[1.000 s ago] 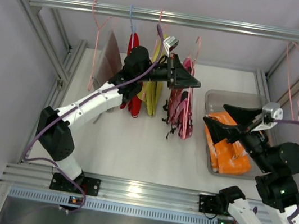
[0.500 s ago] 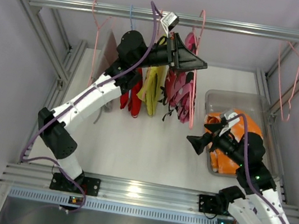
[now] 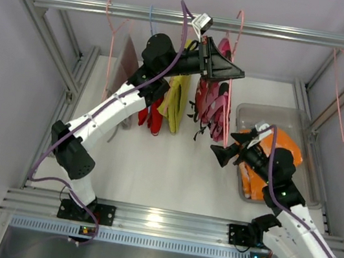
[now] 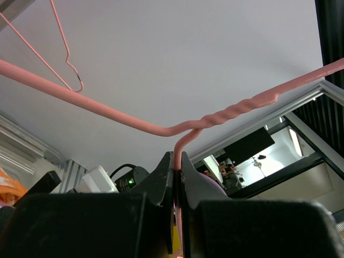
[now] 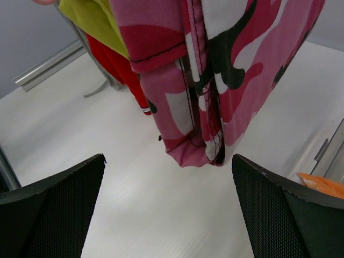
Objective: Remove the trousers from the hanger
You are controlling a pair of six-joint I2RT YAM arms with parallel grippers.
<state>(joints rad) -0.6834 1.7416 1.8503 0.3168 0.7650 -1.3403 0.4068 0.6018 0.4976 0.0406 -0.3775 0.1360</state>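
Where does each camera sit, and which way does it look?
Top external: above, behind the bases, looking down on the table; left arm and right arm show.
Left wrist: looks up past shut jaws clamping the pink hanger.
Right wrist: looks between open jaws at the pink camouflage trousers.
Shared: top and right wrist show those trousers.

- The left gripper (image 3: 236, 72) is raised just under the rail (image 3: 112, 9), its tip against the wire of a pink hanger (image 3: 240, 22).
- The pink camouflage trousers (image 3: 213, 106) hang directly beneath that gripper.
- A yellow garment (image 3: 178, 100) and a red garment (image 3: 152, 116) hang to its left, under its arm.
- The right gripper (image 3: 220, 153) points at the trousers' lower end, near but apart.
- Behind the right gripper, orange trousers (image 3: 250, 181) lie in a grey tray (image 3: 259, 113).
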